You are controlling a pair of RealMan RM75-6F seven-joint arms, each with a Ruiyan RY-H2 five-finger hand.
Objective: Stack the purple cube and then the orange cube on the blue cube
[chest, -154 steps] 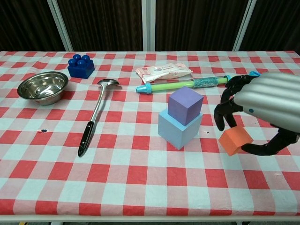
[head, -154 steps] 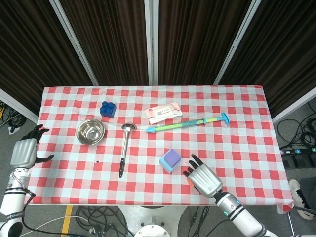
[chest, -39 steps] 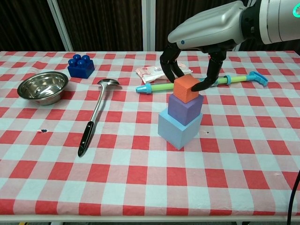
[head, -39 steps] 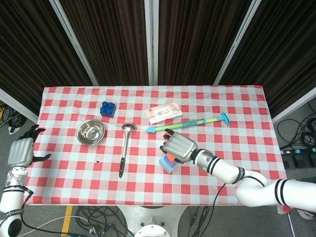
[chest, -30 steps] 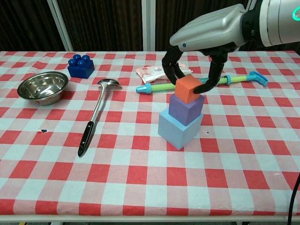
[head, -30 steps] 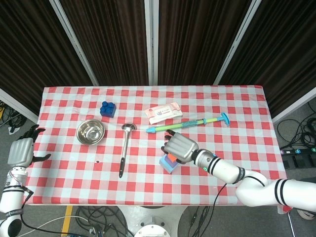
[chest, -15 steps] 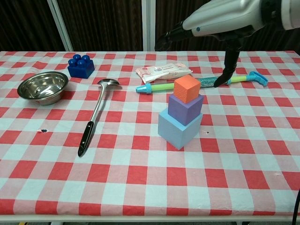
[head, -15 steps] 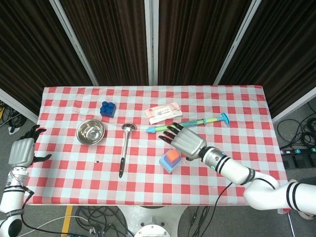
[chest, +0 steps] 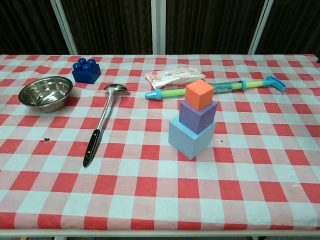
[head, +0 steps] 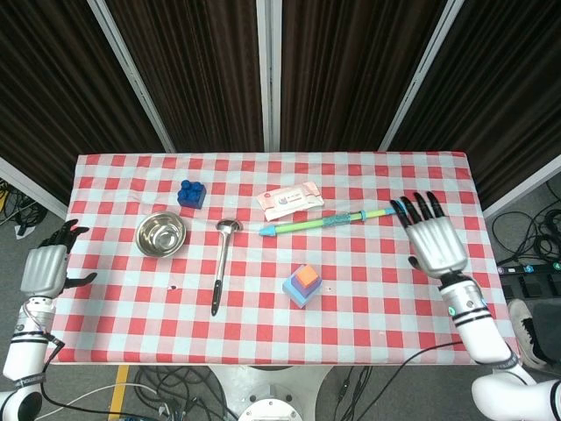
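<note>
We see orange cube (chest: 199,94) on purple cube (chest: 198,116) on blue cube (chest: 191,136), table centre; right hand (head: 436,245) spread empty at 3 o'clock; blocks look light foam, pinch side faces.

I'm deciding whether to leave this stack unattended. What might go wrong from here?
The orange cube and purple cube sit stacked on the blue cube, so a table bump might topple them. The right hand, open by the table's right edge, could nudge the long toy stick toward the stack.
</note>
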